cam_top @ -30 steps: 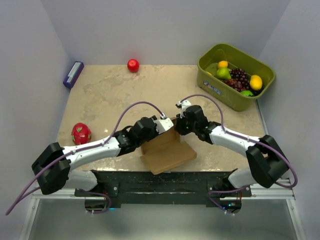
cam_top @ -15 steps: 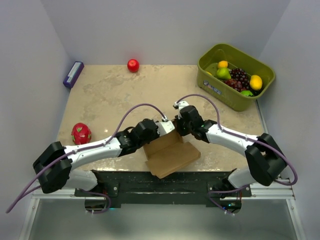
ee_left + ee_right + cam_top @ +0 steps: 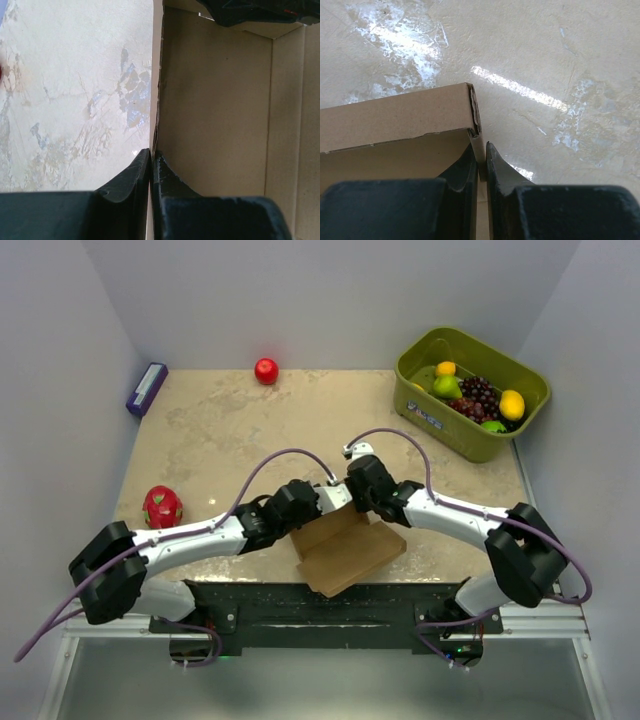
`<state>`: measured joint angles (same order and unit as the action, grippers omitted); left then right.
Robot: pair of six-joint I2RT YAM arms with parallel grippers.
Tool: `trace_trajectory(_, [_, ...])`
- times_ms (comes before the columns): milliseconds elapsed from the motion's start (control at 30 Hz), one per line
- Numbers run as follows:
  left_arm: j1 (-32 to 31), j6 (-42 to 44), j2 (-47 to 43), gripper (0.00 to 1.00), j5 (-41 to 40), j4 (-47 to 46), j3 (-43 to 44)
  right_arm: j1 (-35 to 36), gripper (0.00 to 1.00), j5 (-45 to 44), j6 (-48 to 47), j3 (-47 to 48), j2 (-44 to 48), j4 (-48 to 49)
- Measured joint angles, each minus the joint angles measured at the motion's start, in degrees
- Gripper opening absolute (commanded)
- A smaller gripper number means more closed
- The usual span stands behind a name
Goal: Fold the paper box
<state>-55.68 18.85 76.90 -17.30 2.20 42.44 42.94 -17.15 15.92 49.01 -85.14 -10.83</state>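
- The right wrist has crept leftward, away from the olive-green plastic fruit bin (image 3: 415,390), dragging the plain brown cardboard paper box (image 3: 350,550) round with it, so its flat panel now angles more toward that bin.
- I see the box lying well apart from the bin, down and left of it, half erected with one wall upright.
- On my feeds the left gripper (image 3: 151,157) is clenched on the raised wall's thin edge, and the right gripper (image 3: 481,152) pinches a corner flap on the bin side.
- Risk, as I judge it: two grips on one thin sheet. Opposed pulls could tear the already ragged corner, or a wall could slip free and flop flat.
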Motion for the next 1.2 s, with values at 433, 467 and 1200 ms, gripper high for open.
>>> trace_trajectory(433, [-0.39, -0.52, 3.26, 0.00, -1.46, 0.39, 1.64, 0.59, 0.28, -3.34, 2.03, 0.04, -0.85, 0.57])
trace_trajectory(467, [-0.48, -0.83, 3.85, 0.00, -1.66, 0.74, 1.84, 0.44, 0.29, -2.84, 2.54, 0.04, -0.85, 0.66])
trace_trajectory(1200, [-0.96, -1.55, 5.57, 0.00, -4.55, 3.13, 1.99, -0.07, 0.00, 3.26, 4.57, -5.09, -0.37, 3.52])
